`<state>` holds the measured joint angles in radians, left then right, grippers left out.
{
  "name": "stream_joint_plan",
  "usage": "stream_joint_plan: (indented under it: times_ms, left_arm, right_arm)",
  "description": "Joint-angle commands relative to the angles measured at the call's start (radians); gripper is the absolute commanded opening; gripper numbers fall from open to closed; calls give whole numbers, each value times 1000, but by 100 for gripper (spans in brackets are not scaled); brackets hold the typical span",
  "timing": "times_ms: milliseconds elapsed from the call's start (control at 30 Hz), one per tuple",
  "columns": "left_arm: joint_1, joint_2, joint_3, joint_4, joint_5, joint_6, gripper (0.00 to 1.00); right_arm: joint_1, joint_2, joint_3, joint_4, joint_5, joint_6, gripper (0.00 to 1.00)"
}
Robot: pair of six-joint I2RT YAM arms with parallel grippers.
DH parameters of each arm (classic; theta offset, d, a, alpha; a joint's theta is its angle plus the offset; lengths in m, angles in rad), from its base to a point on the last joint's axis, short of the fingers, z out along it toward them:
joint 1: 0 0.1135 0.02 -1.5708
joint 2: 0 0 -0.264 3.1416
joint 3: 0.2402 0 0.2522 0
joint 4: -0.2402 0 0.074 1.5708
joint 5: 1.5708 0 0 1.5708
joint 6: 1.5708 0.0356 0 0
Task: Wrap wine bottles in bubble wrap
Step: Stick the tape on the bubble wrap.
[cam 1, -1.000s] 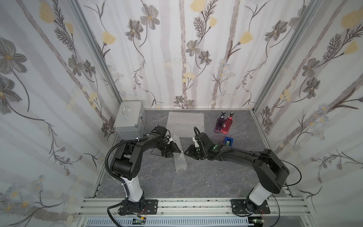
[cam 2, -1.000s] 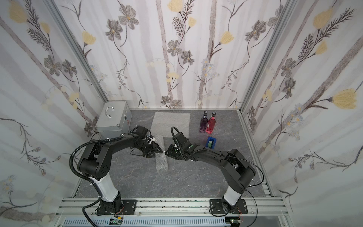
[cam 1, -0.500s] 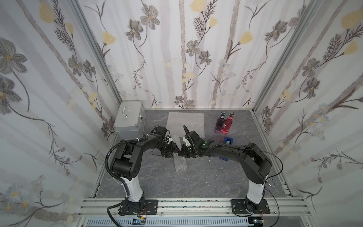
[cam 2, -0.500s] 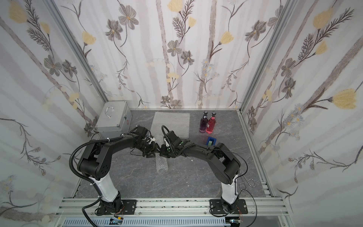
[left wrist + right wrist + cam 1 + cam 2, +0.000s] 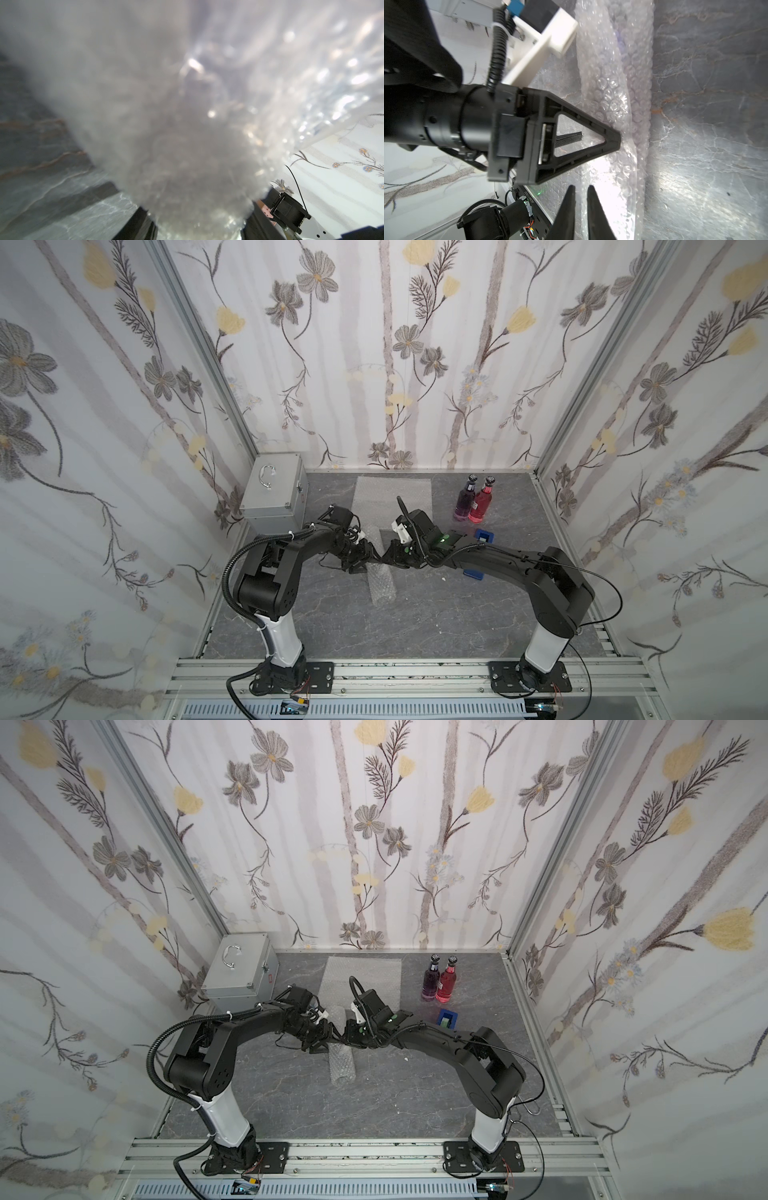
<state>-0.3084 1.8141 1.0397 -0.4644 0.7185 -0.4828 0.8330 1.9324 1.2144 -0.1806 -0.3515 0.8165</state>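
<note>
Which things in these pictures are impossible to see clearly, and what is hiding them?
- Contents of the bubble wrap roll: covered by the wrap in both top views.
- Left wrist view: wrap pressed close blurs almost everything.
- Right end effector: right wrist view leaves unclear whether it pinches wrap.

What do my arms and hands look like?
The left arm and right arm are black with white base columns. A ribbed black hose loops beside the left; a thin black cable arcs off the right, whose wrist shows a green light. The left hand has black triangular open-frame fingers; the right hand has slim pointed ones.
</note>
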Motion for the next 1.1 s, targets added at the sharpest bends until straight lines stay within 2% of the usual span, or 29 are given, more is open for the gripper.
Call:
stream_joint_plan:
  times_ms: [0,133,367,833,1067]
  left_arm:
    - [0,13,-6,-43,-137,-10,57]
    - [-1,9,-6,-44,-139,-9,57]
    - [-1,2,-10,-44,-143,-6,57]
    - [-1,5,-10,-43,-142,-6,57]
    - [-3,10,-9,-43,-137,-6,57]
  right_arm:
    - [2,11,24,-70,37,-75,21]
    - [2,81,92,-152,56,-190,28]
    - [-11,116,140,-206,47,-298,33]
    - [-8,207,142,-159,-32,-325,36]
    - [-28,168,135,-226,-10,-368,37]
